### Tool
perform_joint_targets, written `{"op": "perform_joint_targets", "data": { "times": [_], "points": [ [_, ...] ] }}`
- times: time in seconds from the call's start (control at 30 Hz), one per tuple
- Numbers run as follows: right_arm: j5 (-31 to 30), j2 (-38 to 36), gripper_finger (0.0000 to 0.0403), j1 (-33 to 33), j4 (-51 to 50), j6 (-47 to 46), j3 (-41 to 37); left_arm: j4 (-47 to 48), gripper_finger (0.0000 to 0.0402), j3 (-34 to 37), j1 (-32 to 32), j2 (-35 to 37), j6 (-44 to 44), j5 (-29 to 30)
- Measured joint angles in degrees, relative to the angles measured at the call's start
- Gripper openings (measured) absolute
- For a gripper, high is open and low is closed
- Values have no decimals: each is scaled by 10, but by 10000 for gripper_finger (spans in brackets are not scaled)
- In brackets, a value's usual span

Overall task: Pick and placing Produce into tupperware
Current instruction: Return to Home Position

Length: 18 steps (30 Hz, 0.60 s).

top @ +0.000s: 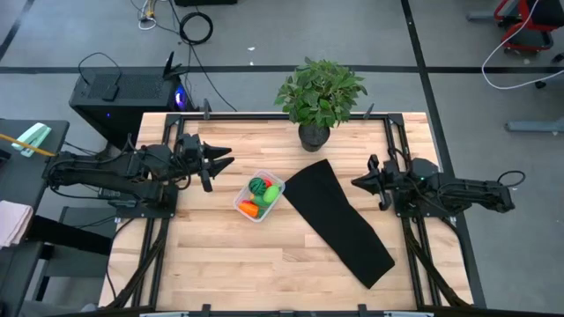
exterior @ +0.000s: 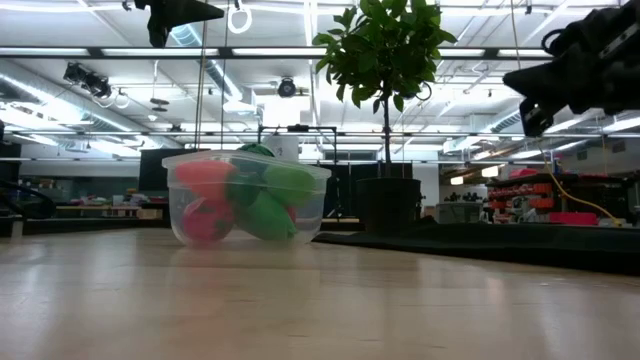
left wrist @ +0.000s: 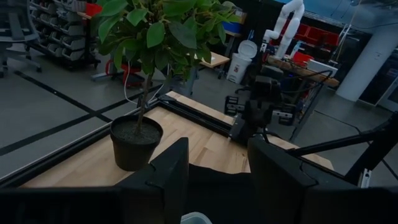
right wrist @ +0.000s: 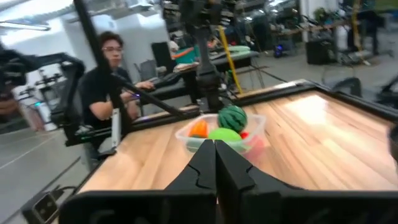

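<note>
The clear tupperware (top: 260, 195) stands on the wooden table between both arms and holds the produce: a dark green round piece (top: 256, 186), a light green piece (top: 271, 195), an orange carrot (top: 248, 210) and red pieces (exterior: 205, 220). In the low view the tupperware (exterior: 245, 198) rests on its base. My left gripper (top: 225, 162) hovers open just left of it, raised above the table. My right gripper (top: 356, 182) is shut, raised just to the right of the black mat, pointing toward the tupperware (right wrist: 221, 132). Neither gripper holds anything.
A long black mat (top: 339, 220) lies slantwise right of the tupperware. A potted leafy plant (top: 317, 97) stands at the table's far edge. Bare wood (top: 247, 264) lies toward the near edge. A person (right wrist: 109, 74) sits beyond the table's left side.
</note>
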State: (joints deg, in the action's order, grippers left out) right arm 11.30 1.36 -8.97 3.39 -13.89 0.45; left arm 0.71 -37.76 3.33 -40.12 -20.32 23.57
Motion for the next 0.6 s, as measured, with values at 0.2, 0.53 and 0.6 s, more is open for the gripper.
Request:
{"op": "perform_joint_targets", "data": {
  "times": [0.2,0.53,0.6],
  "points": [
    [-27,2,6,0,-4,-49,0,-55,172,1,-3,25,69,0],
    [-27,2,6,0,0,-75,0,31,171,-1,-2,231,120,-10],
    [-28,2,5,0,0,-76,0,65,171,0,-1,248,120,-14]
  ]
}}
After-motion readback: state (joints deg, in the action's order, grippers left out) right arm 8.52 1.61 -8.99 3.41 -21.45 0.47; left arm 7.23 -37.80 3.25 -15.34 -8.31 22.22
